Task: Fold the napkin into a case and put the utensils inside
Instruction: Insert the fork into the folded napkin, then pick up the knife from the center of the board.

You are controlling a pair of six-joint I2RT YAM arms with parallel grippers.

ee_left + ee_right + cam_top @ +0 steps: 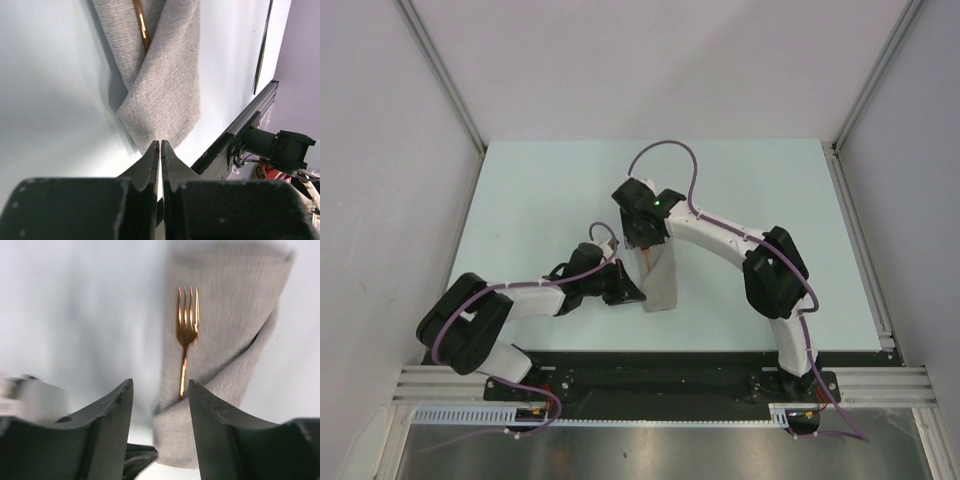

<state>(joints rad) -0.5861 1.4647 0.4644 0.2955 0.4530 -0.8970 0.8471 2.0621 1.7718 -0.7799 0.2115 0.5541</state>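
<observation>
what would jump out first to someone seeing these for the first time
The shiny copper-orange fork stands out first, tucked into the fold of the grey-beige napkin at the middle of the pale table. Next, both arms meet at that cloth: the right gripper is open by the fork's handle, and the left gripper is shut at the napkin's near edge.

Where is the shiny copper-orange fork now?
The fork lies mid-table on the folded grey-beige cloth case, handle tucked under a fold, ahead of the right gripper in its wrist view.
</observation>
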